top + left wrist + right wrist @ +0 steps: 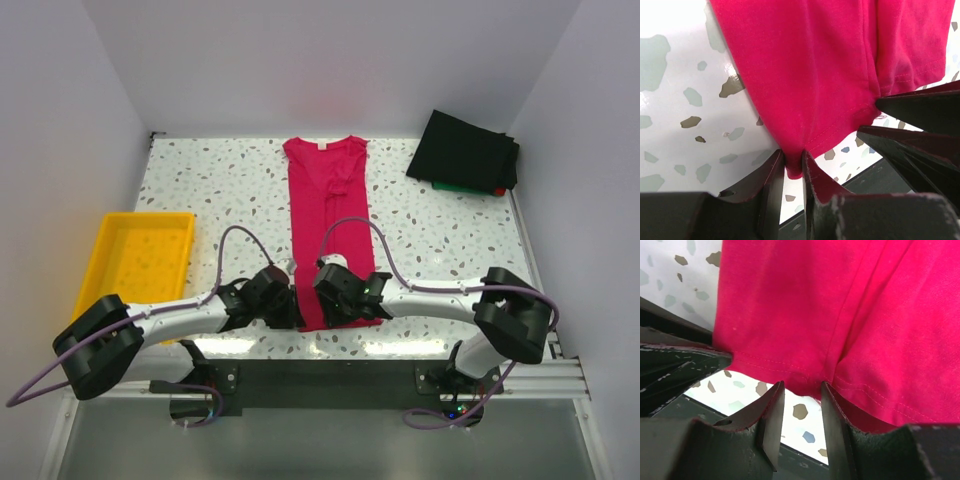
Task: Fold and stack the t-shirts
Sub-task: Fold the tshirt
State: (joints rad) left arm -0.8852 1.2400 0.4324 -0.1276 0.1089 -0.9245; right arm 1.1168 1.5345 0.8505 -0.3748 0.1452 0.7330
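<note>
Crimson t-shirt [328, 215] hem between left fingers [770, 200]

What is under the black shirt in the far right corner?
A green edge and a red corner stick out beneath the black shirt. It covers the rest, so how many shirts lie there cannot be told.

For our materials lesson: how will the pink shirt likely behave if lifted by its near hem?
Probably floppy: the pink shirt puckers where the left gripper pinches its hem. Likely light: it lies thin and flat.
</note>
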